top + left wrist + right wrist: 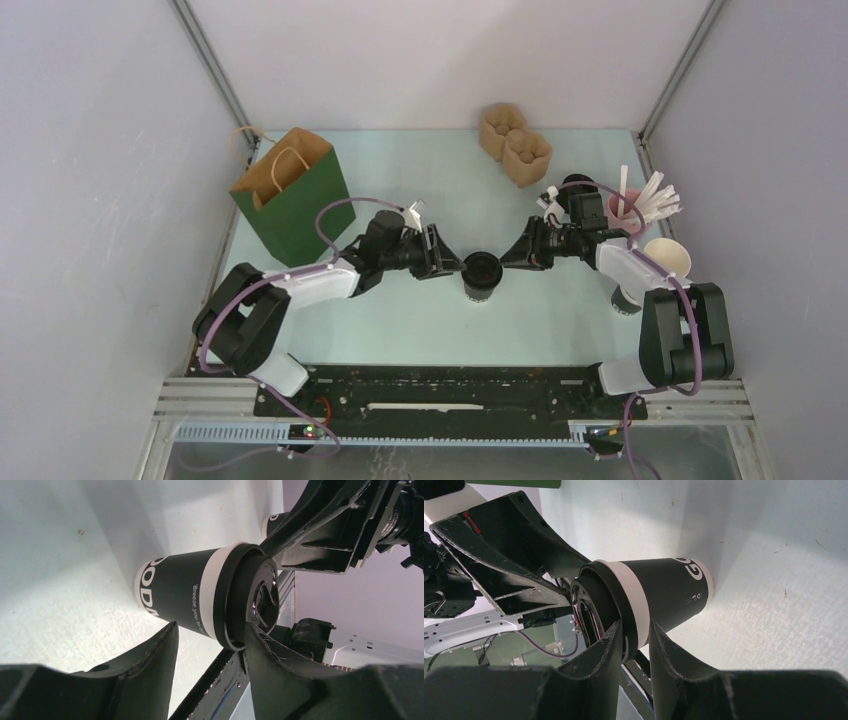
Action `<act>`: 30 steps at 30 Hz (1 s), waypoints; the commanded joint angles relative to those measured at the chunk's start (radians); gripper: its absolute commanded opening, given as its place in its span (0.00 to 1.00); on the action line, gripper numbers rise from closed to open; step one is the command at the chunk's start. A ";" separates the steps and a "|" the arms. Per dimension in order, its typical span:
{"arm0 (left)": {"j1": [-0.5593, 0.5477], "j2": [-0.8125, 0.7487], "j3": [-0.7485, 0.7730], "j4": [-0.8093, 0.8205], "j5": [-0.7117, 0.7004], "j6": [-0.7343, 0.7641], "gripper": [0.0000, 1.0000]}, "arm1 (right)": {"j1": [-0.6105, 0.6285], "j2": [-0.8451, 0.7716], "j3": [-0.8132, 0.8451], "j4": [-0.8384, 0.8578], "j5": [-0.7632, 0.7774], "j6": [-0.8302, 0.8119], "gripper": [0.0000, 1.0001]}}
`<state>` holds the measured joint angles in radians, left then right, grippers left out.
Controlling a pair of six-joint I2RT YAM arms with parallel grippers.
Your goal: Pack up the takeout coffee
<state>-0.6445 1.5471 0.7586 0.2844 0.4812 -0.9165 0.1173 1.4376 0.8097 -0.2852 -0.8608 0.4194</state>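
The takeout coffee, a dark-and-white paper cup with a black lid, stands upright on the table between both grippers. My left gripper is open at the cup's left. In the left wrist view one fingertip touches the lid's rim and the other stays off the cup. My right gripper is at the cup's right. In the right wrist view its fingers stand narrowly apart, pinched over the lid's rim and the white band of the cup.
A green-and-brown paper bag stands open at the back left. A cardboard cup carrier sits at the back. A pink cup of white straws and a stack of lidless paper cups stand at the right edge.
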 commanded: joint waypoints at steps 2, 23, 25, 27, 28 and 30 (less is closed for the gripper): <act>0.010 -0.088 -0.009 -0.065 -0.027 0.051 0.69 | -0.005 -0.003 -0.009 0.029 0.001 0.012 0.34; 0.005 -0.023 -0.009 -0.033 -0.008 0.016 0.50 | -0.004 0.001 -0.009 0.031 0.001 0.011 0.34; 0.005 -0.010 -0.006 -0.032 -0.009 0.017 0.49 | -0.003 0.001 -0.009 0.029 0.002 0.009 0.34; 0.005 0.001 -0.002 -0.023 -0.004 0.016 0.49 | -0.002 0.002 -0.009 0.028 0.002 0.008 0.34; 0.004 0.003 -0.001 -0.021 0.000 0.016 0.51 | 0.000 0.004 -0.009 0.027 0.003 0.008 0.34; 0.003 -0.004 -0.004 -0.016 -0.003 0.014 0.54 | 0.002 0.006 -0.009 0.027 0.005 0.007 0.34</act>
<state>-0.6373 1.5433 0.7319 0.2237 0.4580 -0.9001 0.1173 1.4376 0.8093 -0.2710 -0.8616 0.4252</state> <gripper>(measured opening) 0.520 0.338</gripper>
